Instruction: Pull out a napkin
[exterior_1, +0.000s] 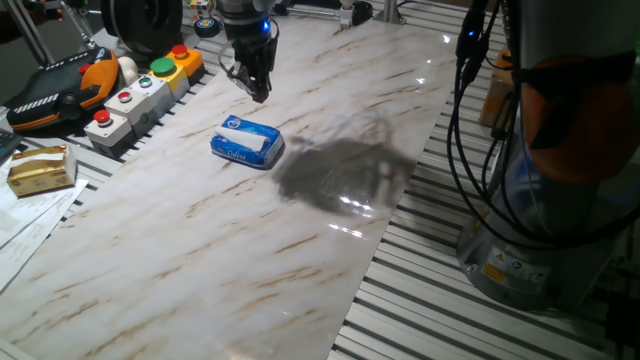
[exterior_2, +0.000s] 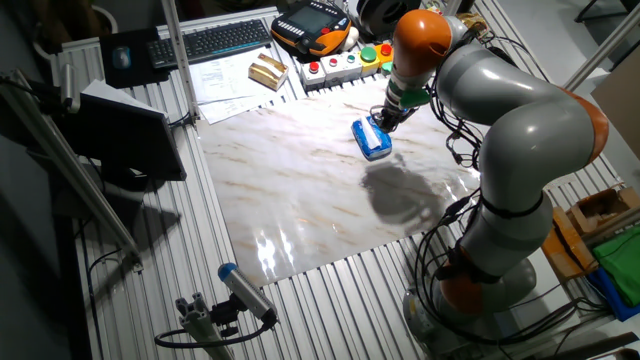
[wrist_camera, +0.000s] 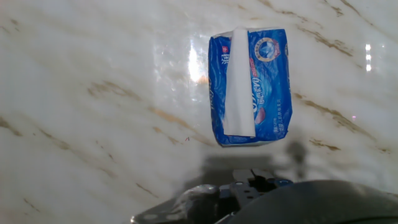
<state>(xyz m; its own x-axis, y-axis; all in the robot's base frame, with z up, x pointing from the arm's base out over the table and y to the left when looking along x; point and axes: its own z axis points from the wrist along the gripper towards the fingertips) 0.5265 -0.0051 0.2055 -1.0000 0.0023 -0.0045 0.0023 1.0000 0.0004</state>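
Observation:
A blue plastic tissue pack (exterior_1: 247, 141) lies flat on the marble tabletop (exterior_1: 200, 250). The hand view shows the pack (wrist_camera: 270, 87) at upper right, with a white strip (wrist_camera: 239, 81) running along its top face. The napkin is visible; that strip is part of it, sticking out of the pack. My gripper (exterior_1: 261, 92) hangs above the table, just behind the pack and clear of it. Its fingers point down and look pressed together, with nothing between them. In the other fixed view the gripper (exterior_2: 378, 118) sits at the pack's upper right corner. The fingers appear at the bottom edge of the hand view.
A row of button boxes (exterior_1: 140, 90) and an orange-black pendant (exterior_1: 60, 90) line the table's far left edge. A small tan box (exterior_1: 42, 168) and paper sheets (exterior_1: 30, 215) lie beside them. The robot base and cables (exterior_1: 540, 150) stand at the right.

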